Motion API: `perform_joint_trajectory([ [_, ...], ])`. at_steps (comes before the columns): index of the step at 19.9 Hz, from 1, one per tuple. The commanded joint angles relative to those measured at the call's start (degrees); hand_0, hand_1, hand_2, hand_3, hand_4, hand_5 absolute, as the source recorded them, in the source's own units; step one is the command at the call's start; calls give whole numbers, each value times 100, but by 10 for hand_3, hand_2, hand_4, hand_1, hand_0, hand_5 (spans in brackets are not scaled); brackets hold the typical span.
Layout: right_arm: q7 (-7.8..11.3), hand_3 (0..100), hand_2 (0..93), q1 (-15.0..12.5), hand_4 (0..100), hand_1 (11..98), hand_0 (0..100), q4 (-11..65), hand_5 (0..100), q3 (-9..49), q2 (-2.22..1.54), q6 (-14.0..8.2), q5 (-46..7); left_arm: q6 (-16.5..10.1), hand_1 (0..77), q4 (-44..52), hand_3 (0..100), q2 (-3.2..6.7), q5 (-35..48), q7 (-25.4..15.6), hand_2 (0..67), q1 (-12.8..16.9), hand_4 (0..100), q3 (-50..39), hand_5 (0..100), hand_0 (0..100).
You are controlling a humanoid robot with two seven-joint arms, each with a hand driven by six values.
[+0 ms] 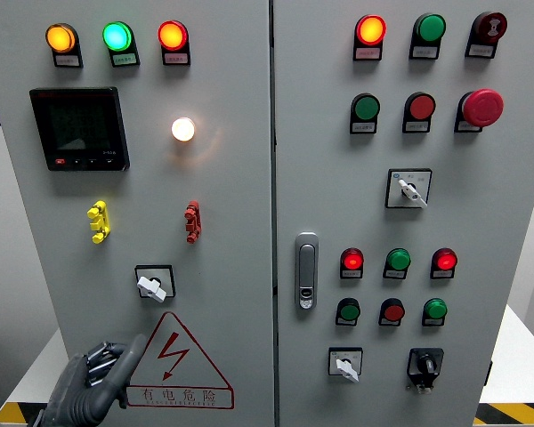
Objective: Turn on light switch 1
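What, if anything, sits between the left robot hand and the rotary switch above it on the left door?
Nothing visible. The left robot hand is low beside the warning triangle; only bare panel separates it from the rotary switch.

We see our left robot hand (91, 387) low at the lower left, dark-gloved, raised with knuckles toward us, fingers loosely curled, thumb (129, 356) sticking up and right, gripping nothing. Our right arm is out of sight.
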Motion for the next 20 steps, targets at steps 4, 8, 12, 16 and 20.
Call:
perform_joint_trajectory([
  [4,1,194,0,0,192,196,0,-4,107,0,-9,-9,7,-83,472,675,856,301,-696,-936,500,900,967,424,799,0],
  [8,1,195,0,0,192,196,0,4,107,0,0,-1,-2,-74,439,1703,882,591,-775,-1269,493,1365,978,881,797,0],
  [12,1,195,0,0,192,196,0,-5,106,0,0,-1,-2,-74,393,2845,845,1346,-1511,-2156,444,1665,944,2161,734,0],
  [16,1,194,0,0,192,195,0,4,106,0,0,-1,-2,-30,340,3610,572,1777,-2584,-2824,293,1674,755,3506,628,0],
  [20,1,194,0,0,192,194,0,-5,106,0,0,-9,-2,-30,288,4559,366,2025,-3401,-3519,262,1613,620,4887,588,0],
])
